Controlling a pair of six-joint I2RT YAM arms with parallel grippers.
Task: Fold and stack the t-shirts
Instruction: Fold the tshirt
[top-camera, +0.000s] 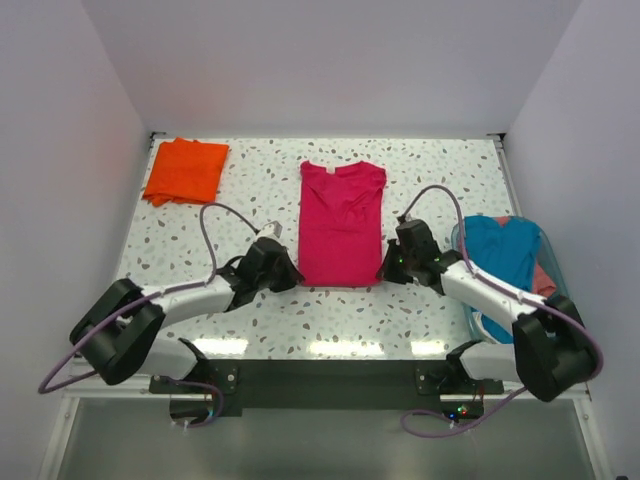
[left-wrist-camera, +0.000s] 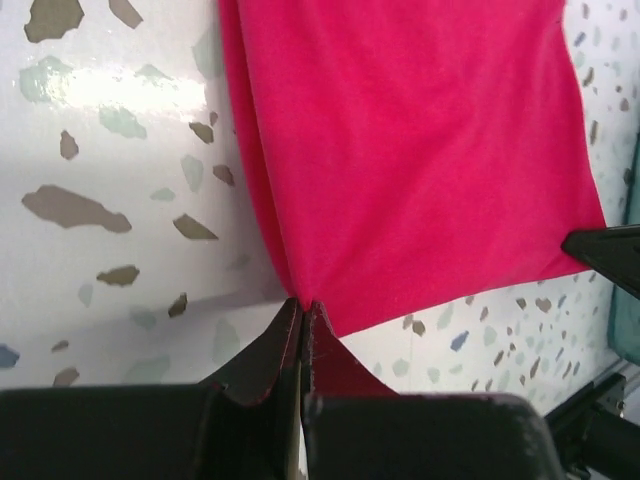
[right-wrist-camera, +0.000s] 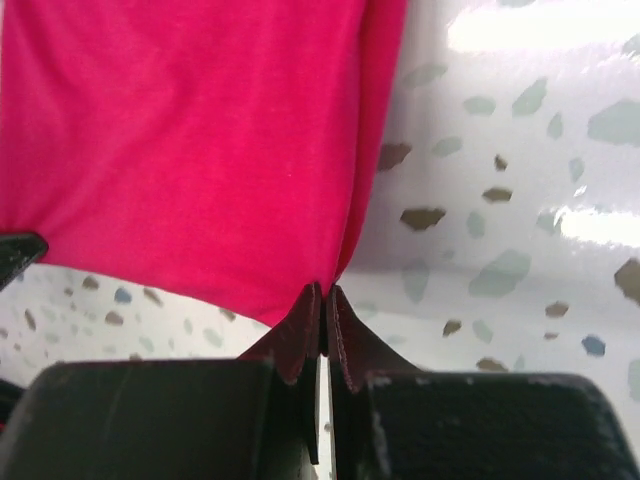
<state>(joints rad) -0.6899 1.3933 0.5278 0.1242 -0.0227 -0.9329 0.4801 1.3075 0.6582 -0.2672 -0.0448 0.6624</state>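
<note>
Left gripper (left-wrist-camera: 303, 305), right gripper (right-wrist-camera: 325, 291) on t-shirt (left-wrist-camera: 420, 150)

A white table (top-camera: 260, 190) speckled with grey, tan and bluish chips fills the enclosure, its glossy top throwing back bright bands of light along the near side. A clear plastic tub (top-camera: 552, 250) with a blue rim sits at the table's right edge. Plain pale walls (top-camera: 320, 60) close in the back and both sides.
</note>
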